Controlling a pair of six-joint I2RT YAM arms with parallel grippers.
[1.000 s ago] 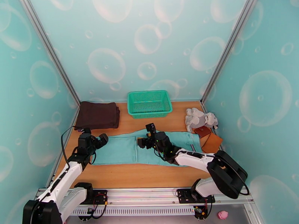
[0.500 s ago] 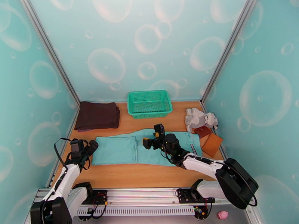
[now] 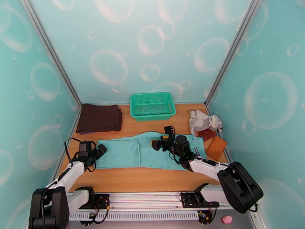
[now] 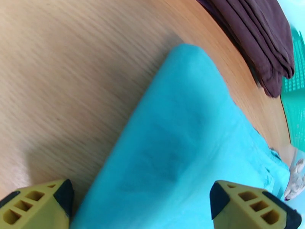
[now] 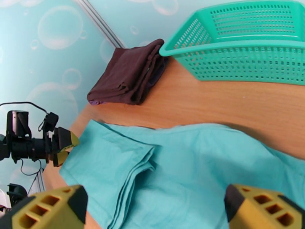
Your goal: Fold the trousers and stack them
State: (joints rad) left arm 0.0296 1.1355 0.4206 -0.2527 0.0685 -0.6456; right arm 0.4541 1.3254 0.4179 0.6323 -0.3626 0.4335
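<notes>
Top view: L gripper (image 3: 101, 150) hangs with fingers spread wide, holding nothing, just off the 9 o'clock end of the trousers (image 3: 152, 154). A sec ago it sat over that end, then pulled back toward 8 o'clock, and is now edged in beside the cloth again. R gripper (image 3: 161, 137) is also spread and empty, above the trousers' mid-section; it has slid toward 3 o'clock, closer to the striped waistband. Trousers lie flat across the table (image 3: 133, 176) from 9 to 3, leg end doubled over at the 9 o'clock side, same lay as before. Green basket (image 3: 152, 105) at 12, dark brown folded garment (image 3: 100, 118) at 10, plush toy (image 3: 204, 122) at 2.

L wrist view: L gripper (image 4: 141, 193) has its yellow tips far apart. One is over bare table (image 4: 76, 73), the other over the trousers (image 4: 183, 123). Can't tell if either touches. Brown garment (image 4: 251, 39) at 1 o'clock.

R wrist view: R gripper (image 5: 154, 201) is wide apart above the trousers (image 5: 198, 165). Folded edge layers show at 7 o'clock. L gripper (image 5: 66, 144) at 9, by the cloth's end. Basket (image 5: 248, 46) at 1, brown garment (image 5: 129, 73) at 11.
</notes>
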